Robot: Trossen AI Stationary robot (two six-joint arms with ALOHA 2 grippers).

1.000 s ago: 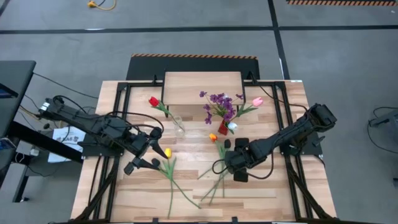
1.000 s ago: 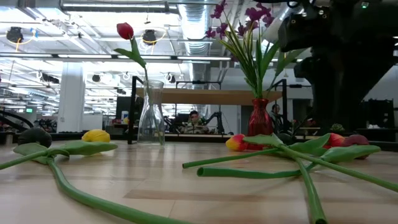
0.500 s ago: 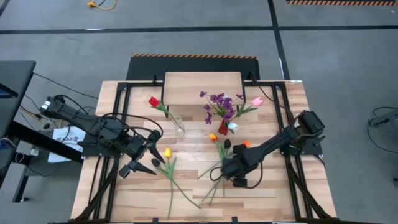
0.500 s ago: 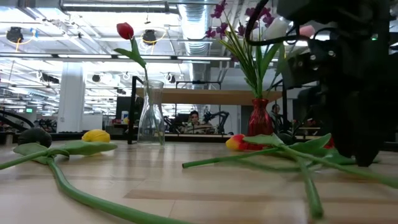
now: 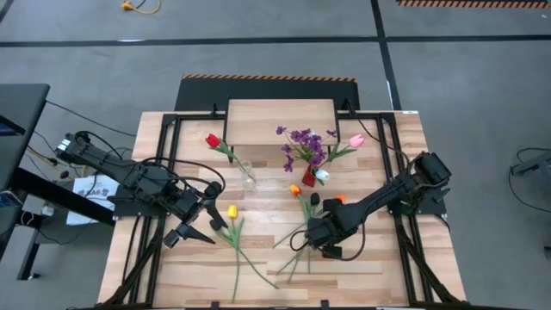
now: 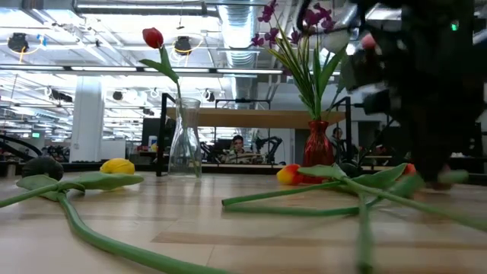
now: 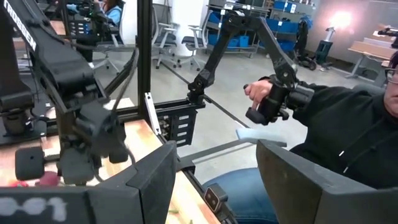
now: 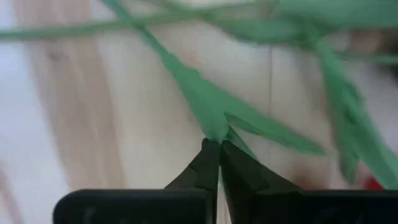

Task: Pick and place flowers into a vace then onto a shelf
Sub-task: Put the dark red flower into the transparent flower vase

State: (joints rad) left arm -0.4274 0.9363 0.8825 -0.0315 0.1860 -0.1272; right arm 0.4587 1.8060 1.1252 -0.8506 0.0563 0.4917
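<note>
Counter lower centre: right gripper pinched shut on a tulip stem.
Risk: thin grip slips, snagging crossed stems; left gripper splayed open.

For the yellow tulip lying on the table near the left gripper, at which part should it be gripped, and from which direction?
Probably the green stem just below the yellow tulip head, coming straight down from above. The flower lies flat on the table, so its thin stem fits between two fingers, while the soft head might crush. The left gripper is right beside it; its stem crosses another farther down.
</note>
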